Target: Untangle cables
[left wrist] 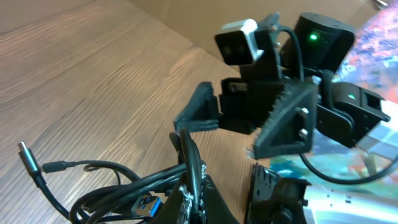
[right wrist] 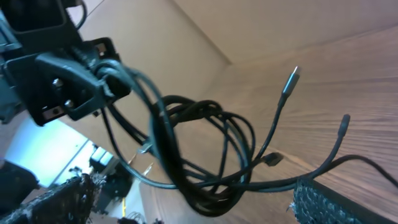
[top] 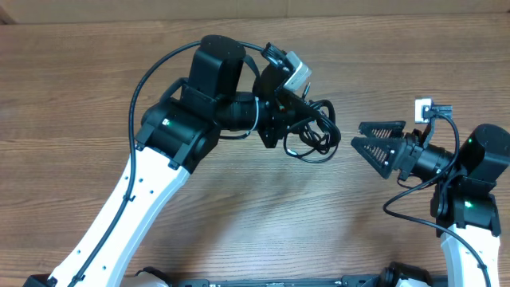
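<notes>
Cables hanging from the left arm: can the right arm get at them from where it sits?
Probably yes. The cables dangle in loose loops from the left arm's shut jaws, and the right arm faces them with its jaws wide open. Nothing appears to stand between them.

Robotics lab bench: wood-grain table (top: 72,88), two robot arms (top: 143,191).

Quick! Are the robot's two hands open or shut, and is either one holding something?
Left gripper: shut on the cables.
Right gripper: fingers wide open, holding nothing.
</notes>
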{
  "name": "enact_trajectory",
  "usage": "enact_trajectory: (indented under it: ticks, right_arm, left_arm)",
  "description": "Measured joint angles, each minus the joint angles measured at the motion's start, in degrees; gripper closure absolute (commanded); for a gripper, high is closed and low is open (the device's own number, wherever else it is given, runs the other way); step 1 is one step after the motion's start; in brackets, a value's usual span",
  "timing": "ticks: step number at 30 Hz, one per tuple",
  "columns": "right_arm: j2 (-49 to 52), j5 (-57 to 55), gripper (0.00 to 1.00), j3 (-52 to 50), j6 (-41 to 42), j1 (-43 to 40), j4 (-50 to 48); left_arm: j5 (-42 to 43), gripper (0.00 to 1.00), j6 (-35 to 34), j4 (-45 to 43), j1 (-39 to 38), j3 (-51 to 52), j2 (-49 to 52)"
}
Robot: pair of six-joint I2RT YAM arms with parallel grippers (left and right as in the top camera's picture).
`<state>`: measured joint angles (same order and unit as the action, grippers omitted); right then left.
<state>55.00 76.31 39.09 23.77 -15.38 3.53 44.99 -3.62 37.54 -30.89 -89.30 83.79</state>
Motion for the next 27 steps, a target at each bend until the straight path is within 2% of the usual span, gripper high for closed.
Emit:
enact_trajectory:
  ticks: [9, 27]
  right_arm:
    - [0.0, 1.2, 0.00, 0.0, 0.1, 0.0, 0.0]
    - [0.0, -2.3, 0.00, 0.0, 0.0, 0.0, 0.0]
  left_arm:
    - [-4.6, 0.96, -4.6, -6.3, -6.5, 0.0, 0.0]
    - [-3.2, 0.96, -8.3, -8.9, -7.4, 0.0, 0.0]
